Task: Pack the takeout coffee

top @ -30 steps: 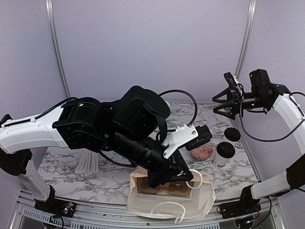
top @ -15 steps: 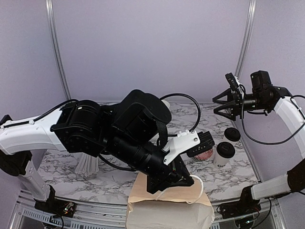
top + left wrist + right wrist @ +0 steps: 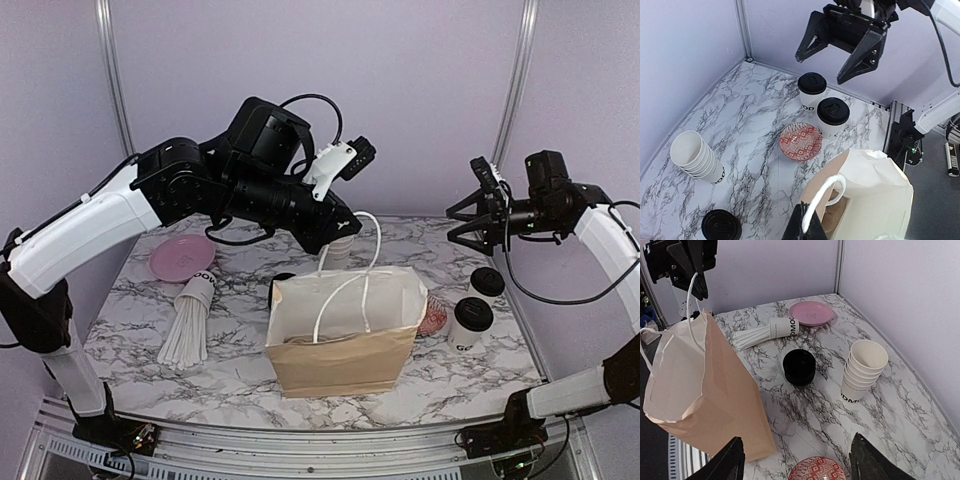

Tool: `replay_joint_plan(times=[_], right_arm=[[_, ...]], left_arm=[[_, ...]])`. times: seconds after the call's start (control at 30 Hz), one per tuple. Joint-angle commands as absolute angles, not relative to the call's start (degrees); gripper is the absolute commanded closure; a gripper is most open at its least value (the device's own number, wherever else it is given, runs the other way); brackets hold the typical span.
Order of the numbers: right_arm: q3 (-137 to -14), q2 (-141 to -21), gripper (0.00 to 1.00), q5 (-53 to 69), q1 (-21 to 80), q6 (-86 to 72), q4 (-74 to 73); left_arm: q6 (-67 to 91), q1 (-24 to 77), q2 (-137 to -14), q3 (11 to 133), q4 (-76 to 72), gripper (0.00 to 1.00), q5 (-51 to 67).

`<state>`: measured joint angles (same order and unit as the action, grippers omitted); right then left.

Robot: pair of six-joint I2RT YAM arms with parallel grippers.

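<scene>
The brown paper bag (image 3: 345,340) stands upright and open near the table's front middle. My left gripper (image 3: 338,230) is above it, shut on one white bag handle (image 3: 826,196); its fingertips (image 3: 799,226) pinch the loop at the bottom of the left wrist view. Two takeout coffees, white cups with black lids, stand right of the bag: one farther (image 3: 487,283) (image 3: 812,90), one nearer (image 3: 470,322) (image 3: 833,114). My right gripper (image 3: 470,222) (image 3: 797,437) is open and empty, high above the coffees. The coffees are out of the right wrist view.
A red patterned bowl (image 3: 434,318) (image 3: 800,141) (image 3: 817,471) lies between bag and coffees. A stack of lidless cups (image 3: 697,156) (image 3: 865,370), a stack of black lids (image 3: 721,226) (image 3: 799,367), a tipped straw cup (image 3: 190,320) and a pink plate (image 3: 180,260) are at the back and left.
The left arm has moved back and slightly up from high over the near edge, pulling the handle up. The bag went from lying flat to standing upright. The right arm has barely moved.
</scene>
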<state>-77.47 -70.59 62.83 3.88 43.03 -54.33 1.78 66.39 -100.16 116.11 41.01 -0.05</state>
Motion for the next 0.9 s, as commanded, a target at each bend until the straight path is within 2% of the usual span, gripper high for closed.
replay_joint_plan(times=[0.0, 0.17, 0.2, 0.27, 0.4, 0.47, 0.6, 0.87], right_arm=[[-78.76, -69.48, 0.3, 54.77, 3.59, 43.26, -55.96], [-79.54, -70.47, 0.31, 39.38, 3.66, 49.25, -62.39], [-79.21, -70.63, 0.31, 37.32, 3.63, 50.56, -63.53], [-78.62, -70.98, 0.3, 34.21, 3.58, 52.77, -65.9], [-78.69, -71.93, 0.29, 29.75, 3.6, 55.55, -70.38], [-79.07, -72.07, 0.28, 27.59, 3.66, 56.18, -72.02], [-79.3, -71.99, 0.25, 23.09, 3.65, 56.7, -74.48], [-75.64, -71.27, 0.14, 17.55, 3.61, 57.68, -77.01]], left_arm=[[0.26, 63.75, -103.68, 117.66, 41.86, 1.0, -0.59], [0.31, 61.66, -104.75, 117.54, 41.84, 1.0, -0.77], [0.28, 61.41, -104.88, 117.35, 41.86, 0.97, -0.57], [0.34, 61.26, -105.22, 117.41, 41.84, 0.81, -1.23], [1.05, 61.25, -104.98, 118.0, 41.8, 0.58, -4.47], [1.58, 61.26, -103.98, 118.0, 41.83, 0.51, -6.95], [2.92, 61.26, -99.78, 116.22, 41.69, 0.4, -10.27], [5.6, 61.83, -89.1, 104.43, 37.82, 0.31, -8.78]])
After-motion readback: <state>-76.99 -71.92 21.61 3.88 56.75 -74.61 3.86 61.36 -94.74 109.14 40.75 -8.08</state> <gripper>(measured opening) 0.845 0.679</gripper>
